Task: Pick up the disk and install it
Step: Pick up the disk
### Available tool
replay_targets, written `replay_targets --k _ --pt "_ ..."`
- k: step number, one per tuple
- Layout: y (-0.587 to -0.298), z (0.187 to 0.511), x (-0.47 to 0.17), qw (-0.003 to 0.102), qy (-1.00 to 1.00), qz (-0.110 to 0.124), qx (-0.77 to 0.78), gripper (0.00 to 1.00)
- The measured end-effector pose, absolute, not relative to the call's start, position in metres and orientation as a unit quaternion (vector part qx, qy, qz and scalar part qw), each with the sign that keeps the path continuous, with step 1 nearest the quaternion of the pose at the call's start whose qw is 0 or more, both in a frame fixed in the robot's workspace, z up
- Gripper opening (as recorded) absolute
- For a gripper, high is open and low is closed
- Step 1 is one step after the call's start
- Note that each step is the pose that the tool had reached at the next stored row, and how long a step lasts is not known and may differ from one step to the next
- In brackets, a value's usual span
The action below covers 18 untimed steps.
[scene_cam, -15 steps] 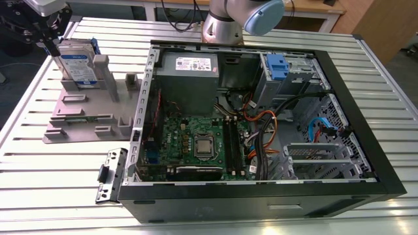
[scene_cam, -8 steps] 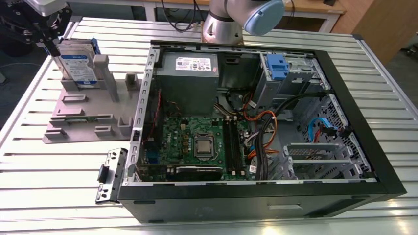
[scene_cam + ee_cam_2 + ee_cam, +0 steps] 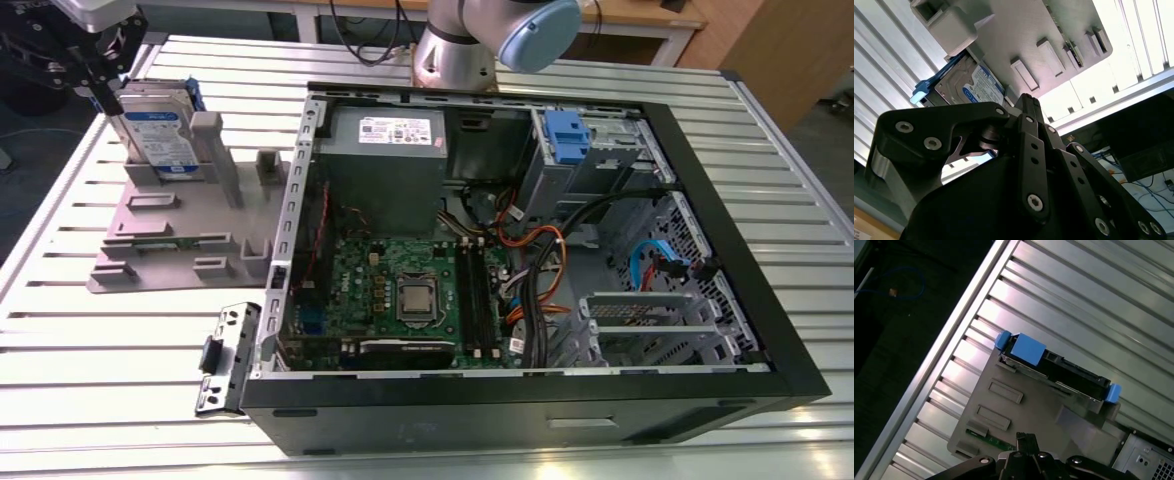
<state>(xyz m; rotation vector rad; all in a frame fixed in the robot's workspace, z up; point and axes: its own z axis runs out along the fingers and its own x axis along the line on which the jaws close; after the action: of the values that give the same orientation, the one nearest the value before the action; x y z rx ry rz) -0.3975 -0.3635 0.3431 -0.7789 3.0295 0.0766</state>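
Disk stands on edge in the grey stand, upper left of the exterior view, on the slatted tabletop beside the open PC case. Gripper hangs clear of the disk's top edge. Can't tell whether it's released or clenched. In the first wrist view the disk's top edge sits proud of the stand. Handling, my read: rigid, dense, smooth metal faces, shock-sensitive. Pinch across the flat faces near the exposed top, not the flexy blue bracket.
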Motion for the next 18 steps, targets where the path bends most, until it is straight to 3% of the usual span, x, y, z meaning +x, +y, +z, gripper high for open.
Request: replay_targets --k 18 --pt "-0.3635 0.3431 -0.3975 0.006 0.964 0.025 -0.265 0.1"
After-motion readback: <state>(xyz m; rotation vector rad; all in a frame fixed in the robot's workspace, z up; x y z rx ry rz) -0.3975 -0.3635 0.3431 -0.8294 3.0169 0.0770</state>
